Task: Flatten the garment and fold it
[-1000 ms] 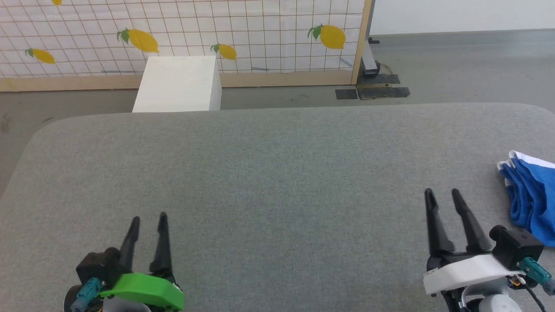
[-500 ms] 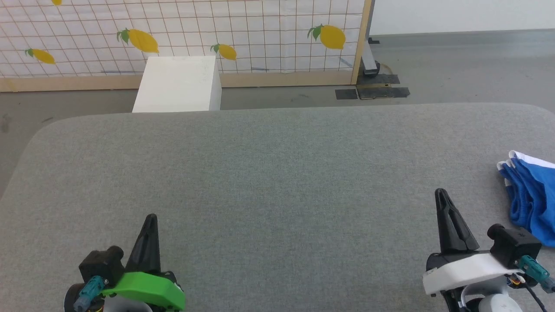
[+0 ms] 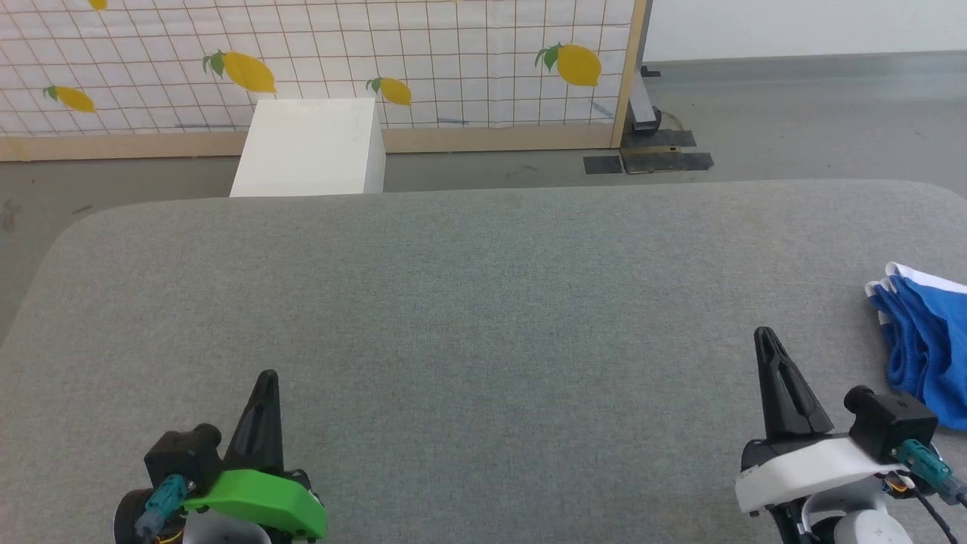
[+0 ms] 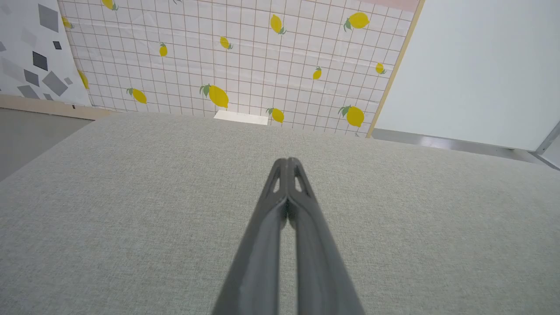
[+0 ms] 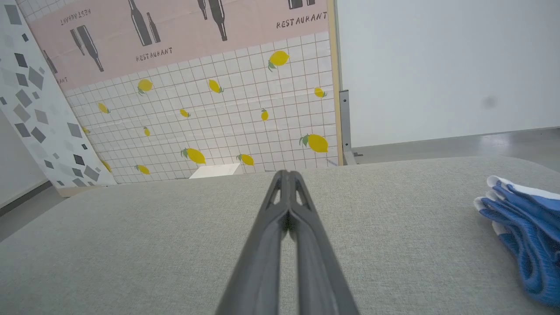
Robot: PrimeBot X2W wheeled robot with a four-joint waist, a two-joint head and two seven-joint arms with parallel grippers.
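Observation:
The garment is a folded stack of royal-blue mesh with white trim, lying at the right edge of the grey table and cut off by the head view's border. The right wrist view shows the garment at its right side. My right gripper hovers just left of it, shut and empty, fingers pressed together. My left gripper is at the lower left, far from the cloth, also shut on nothing, its tips meeting.
The grey fabric-covered table has rounded far corners. Beyond its far edge stands a white box on the floor before a lemon-patterned tiled screen. Grey floor lies to the right of the screen.
Both grippers went from open to shut, each with nothing between its fingers. The arms and the garment stayed almost in place.

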